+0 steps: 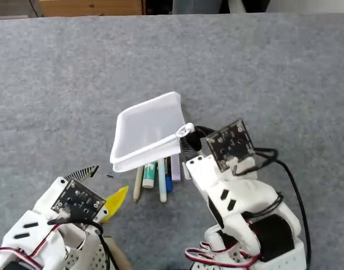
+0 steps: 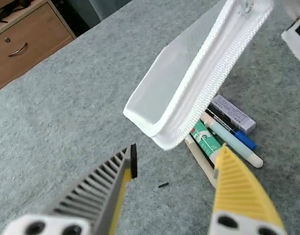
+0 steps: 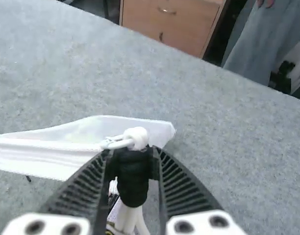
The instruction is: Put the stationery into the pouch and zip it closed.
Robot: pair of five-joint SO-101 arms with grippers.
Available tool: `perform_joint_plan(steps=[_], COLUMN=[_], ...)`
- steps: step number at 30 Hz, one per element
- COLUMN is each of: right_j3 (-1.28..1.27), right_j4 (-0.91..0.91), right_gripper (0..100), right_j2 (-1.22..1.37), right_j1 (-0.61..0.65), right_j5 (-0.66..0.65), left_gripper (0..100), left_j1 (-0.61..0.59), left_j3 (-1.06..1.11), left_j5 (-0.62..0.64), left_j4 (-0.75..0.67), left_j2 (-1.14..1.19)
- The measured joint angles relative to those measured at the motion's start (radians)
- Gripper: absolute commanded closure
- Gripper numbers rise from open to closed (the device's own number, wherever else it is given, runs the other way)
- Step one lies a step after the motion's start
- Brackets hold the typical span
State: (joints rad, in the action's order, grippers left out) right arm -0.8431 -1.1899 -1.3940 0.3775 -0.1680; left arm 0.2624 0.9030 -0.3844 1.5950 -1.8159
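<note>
Right gripper (image 1: 188, 145) (image 3: 131, 154): clamped on the zip-pull end of the pouch (image 1: 146, 129) (image 3: 66, 142), something dark pinched between my fingers, white zipper pull (image 1: 185, 131) (image 3: 133, 137) just above them. The pouch is white mesh, tilted, with that end lifted. Can't tell whether the zip is open.

Left gripper (image 1: 102, 185) (image 2: 178, 154): jaws wide apart, holding nothing, well above the grey table (image 1: 273, 67), just beside the stationery and short of the pouch (image 2: 179, 83).

The stationery lies on the table in a tight row, top ends tucked under the pouch's near edge:
- beige pencil (image 1: 137, 185) (image 2: 201, 159)
- green-and-white tube (image 1: 149, 174) (image 2: 206, 139)
- pale pen (image 1: 162, 183) (image 2: 233, 144)
- blue pen (image 1: 168, 180) (image 2: 240, 139)
- lilac box (image 1: 175, 167) (image 2: 233, 113), nearest my right gripper

Small black speck (image 1: 110, 176) (image 2: 163, 185) on the table between my left fingers and the pouch.
</note>
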Motion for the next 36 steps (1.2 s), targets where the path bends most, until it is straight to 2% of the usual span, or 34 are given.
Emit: perform_joint_plan(steps=[13,19,24,28,31,36], right_j3=[0.000,0.000,0.000,0.000,0.000,0.000], right_j4=[0.000,0.000,0.000,0.000,0.000,0.000], right_gripper=[98.6,98.6,98.6,98.6,98.6,98.6], right_j2=[0.012,0.012,0.012,0.012,0.012,0.014], right_j1=[0.000,0.000,0.000,0.000,0.000,0.000], right_j5=[0.000,0.000,0.000,0.000,0.000,0.000], left_gripper=[73,73,73,80,86,87], left_j1=[0.032,0.129,0.153,0.153,0.153,0.153], left_j3=[0.321,0.345,0.345,0.350,0.408,0.457], left_j5=[-0.005,-0.005,-0.006,-0.006,-0.008,-0.008], left_j4=[-0.247,-0.315,-0.318,-0.328,-0.397,-0.471], left_j2=[0.000,0.000,0.000,0.000,0.002,0.002])
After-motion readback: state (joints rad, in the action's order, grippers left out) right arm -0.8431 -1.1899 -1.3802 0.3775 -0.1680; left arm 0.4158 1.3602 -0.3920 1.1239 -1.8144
